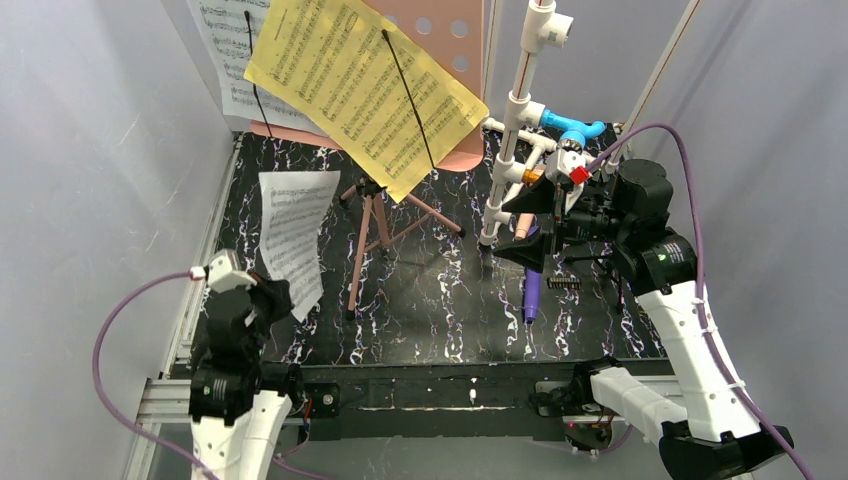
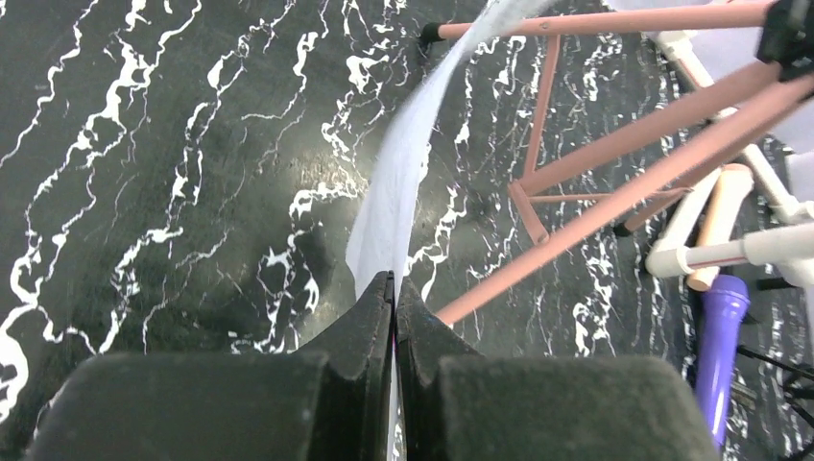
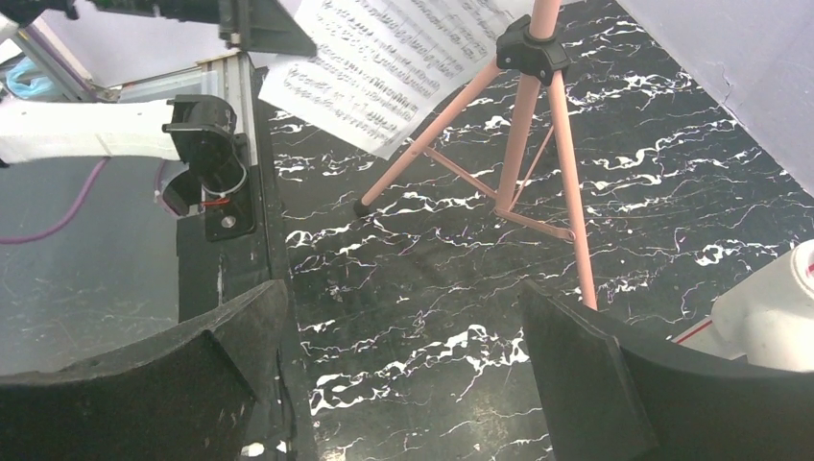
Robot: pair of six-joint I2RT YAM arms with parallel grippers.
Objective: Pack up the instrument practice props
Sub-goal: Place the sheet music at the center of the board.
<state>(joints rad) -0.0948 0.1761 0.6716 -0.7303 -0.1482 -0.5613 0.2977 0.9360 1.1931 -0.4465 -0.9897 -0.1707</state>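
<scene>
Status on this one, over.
Left pincer shut on white music page. Right pincer open, empty. Yellow page on pink stand. Tripod legs beside held page.

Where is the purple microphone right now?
In the top view, the purple microphone lies on the table right of centre, beside the white pipe frame, partly under the right gripper.

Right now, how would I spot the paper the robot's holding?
Find the pink perforated music stand on the black marbled table. Left of its legs, a white printed music page is pinched by the left hand. Unlike the yellow sheet, it is off the stand.
</scene>
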